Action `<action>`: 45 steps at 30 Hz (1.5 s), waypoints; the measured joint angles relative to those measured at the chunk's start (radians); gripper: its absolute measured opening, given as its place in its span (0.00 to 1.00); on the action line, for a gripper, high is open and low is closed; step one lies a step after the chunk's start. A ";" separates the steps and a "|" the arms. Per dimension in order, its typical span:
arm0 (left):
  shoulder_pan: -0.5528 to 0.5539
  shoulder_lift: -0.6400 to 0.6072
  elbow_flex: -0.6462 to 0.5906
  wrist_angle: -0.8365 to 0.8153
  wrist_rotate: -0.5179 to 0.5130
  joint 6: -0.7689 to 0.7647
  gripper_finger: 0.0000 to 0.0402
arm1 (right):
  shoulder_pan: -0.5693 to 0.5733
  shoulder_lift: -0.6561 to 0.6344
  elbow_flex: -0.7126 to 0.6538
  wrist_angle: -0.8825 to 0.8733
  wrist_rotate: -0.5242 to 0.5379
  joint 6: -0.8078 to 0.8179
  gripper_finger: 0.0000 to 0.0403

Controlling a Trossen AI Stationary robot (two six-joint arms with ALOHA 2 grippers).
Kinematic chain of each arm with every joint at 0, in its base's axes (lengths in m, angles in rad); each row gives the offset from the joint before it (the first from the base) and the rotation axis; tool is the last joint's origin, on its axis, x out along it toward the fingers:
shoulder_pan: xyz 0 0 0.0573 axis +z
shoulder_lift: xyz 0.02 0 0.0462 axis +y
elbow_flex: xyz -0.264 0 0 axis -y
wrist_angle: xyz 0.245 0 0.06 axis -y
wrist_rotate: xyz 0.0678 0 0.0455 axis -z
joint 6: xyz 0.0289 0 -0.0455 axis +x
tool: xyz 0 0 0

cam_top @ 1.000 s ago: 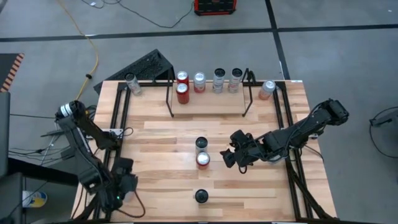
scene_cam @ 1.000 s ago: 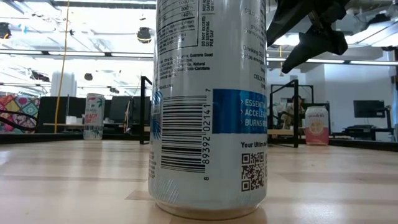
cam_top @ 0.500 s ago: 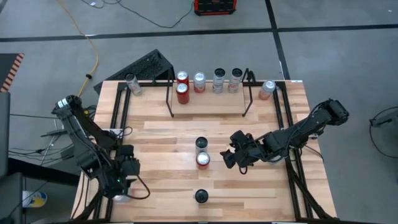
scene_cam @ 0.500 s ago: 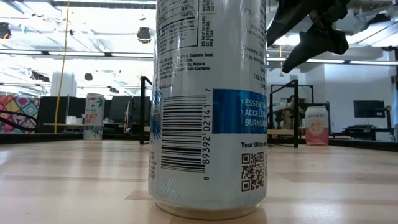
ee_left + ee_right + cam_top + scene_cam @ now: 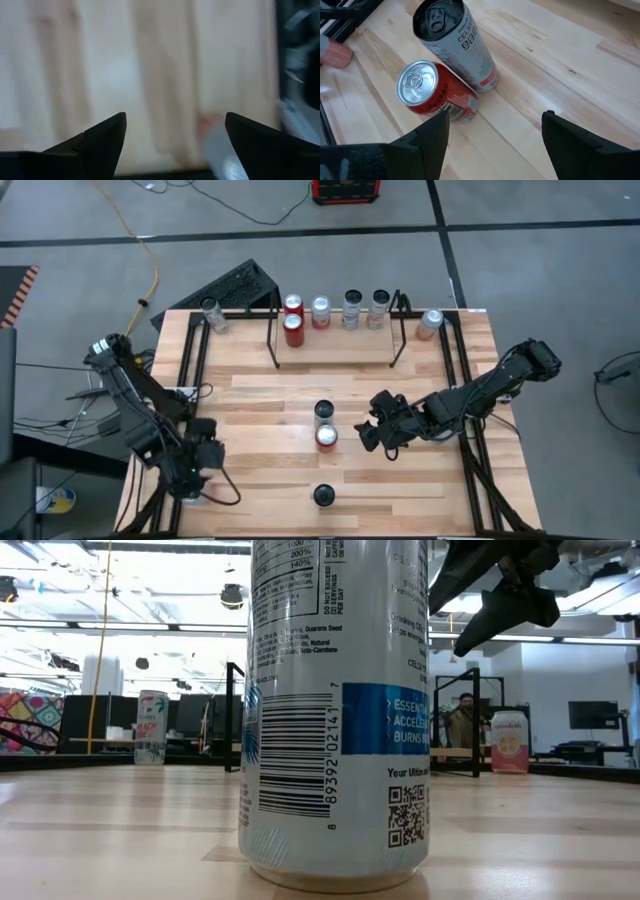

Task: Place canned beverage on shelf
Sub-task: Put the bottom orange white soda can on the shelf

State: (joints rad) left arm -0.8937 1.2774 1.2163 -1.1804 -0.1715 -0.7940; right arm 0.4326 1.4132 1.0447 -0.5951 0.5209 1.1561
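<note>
Red can [image 5: 327, 438] just beside the released right end effector [image 5: 366, 430]; left end effector [image 5: 195, 480] likewise spread, empty.

A pale wooden plank table [image 5: 280, 400] fills the scene. Beyond its far left corner, a black keyboard [image 5: 232, 284] and a yellow cable [image 5: 150, 265] lie on grey floor; a red case [image 5: 346, 190] sits farther back.
</note>
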 joint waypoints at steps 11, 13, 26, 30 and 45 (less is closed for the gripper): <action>-0.210 0.002 -0.033 0.098 0.057 -0.335 0.82 | 0.000 0.000 0.000 0.001 0.000 -0.013 0.72; -0.241 0.013 -0.044 0.099 0.009 -0.365 0.82 | 0.000 0.000 0.000 0.001 0.000 -0.017 0.72; -0.266 0.130 -0.096 0.193 0.109 -0.283 0.81 | -0.001 0.000 0.000 0.005 -0.007 -0.032 0.72; -0.266 0.167 -0.096 0.194 0.137 -0.259 0.81 | -0.001 0.000 0.000 0.005 -0.007 -0.032 0.72; -0.262 0.275 -0.100 0.176 0.202 -0.125 0.81 | -0.001 0.000 0.000 0.006 -0.008 -0.032 0.72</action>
State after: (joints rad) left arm -1.1559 1.5521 1.1164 -1.0042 0.0305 -0.9193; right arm 0.4316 1.4132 1.0447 -0.5896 0.5125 1.1244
